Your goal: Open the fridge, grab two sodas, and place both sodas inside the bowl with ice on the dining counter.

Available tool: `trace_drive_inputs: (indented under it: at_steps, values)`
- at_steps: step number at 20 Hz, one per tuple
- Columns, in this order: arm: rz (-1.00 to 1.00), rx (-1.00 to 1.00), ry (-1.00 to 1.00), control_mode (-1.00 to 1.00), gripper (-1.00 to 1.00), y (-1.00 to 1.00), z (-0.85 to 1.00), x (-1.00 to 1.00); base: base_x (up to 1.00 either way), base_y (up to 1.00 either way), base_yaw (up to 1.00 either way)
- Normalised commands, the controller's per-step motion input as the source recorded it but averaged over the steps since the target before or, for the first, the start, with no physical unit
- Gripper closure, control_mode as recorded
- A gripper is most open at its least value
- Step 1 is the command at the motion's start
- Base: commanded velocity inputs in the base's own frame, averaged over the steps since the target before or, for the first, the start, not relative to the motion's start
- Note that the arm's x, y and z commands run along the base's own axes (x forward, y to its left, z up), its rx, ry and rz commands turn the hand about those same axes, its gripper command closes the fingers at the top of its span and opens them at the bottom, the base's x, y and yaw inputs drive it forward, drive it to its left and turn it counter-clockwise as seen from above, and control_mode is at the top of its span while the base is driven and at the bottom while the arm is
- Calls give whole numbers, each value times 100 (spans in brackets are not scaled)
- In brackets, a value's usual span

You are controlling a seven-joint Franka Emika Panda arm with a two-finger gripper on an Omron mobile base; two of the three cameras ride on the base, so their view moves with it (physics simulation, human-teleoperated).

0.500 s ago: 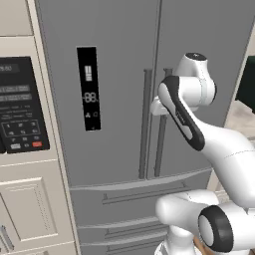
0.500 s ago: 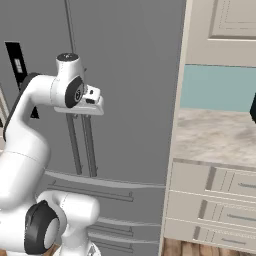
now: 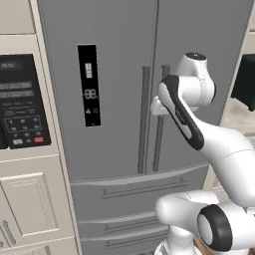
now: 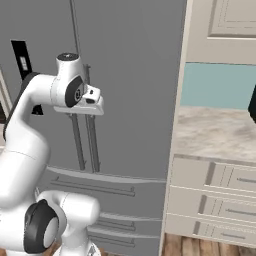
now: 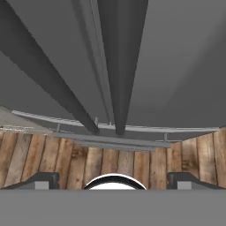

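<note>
At the left edge of your left base view sits the oven's black panel (image 3: 22,102) in the cream cabinet (image 3: 30,209); right of it the fridge (image 3: 119,55) fills the frame centre, doors shut, its black display (image 3: 89,84) upper left of the two bar handles (image 3: 143,119). Your gripper (image 3: 155,106) sits mid-frame, right up at the handles – touching or not, you cannot tell. In the hand view its fingertips (image 5: 44,180) stand wide apart, gripping nothing – wooden floor (image 5: 132,163) below
</note>
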Motion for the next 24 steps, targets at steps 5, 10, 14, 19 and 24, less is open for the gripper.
trace_drive_inputs:
  at_steps: [5, 10, 14, 19, 24]
  values:
    - [0, 0, 0, 100, -100, 0, 0, 0, -65, 12, -2]
    - [0, 0, 0, 100, -100, 0, 0, 0, -32, 5, -1]
    - [0, 0, 0, 100, -100, 0, 0, 0, -17, 0, 0]
    - [1, 3, -18, -100, -100, 0, -6, 20, 0, 0, 0]
    - [1, 1, -31, -100, -100, 6, 10, 42, 0, 0, 0]
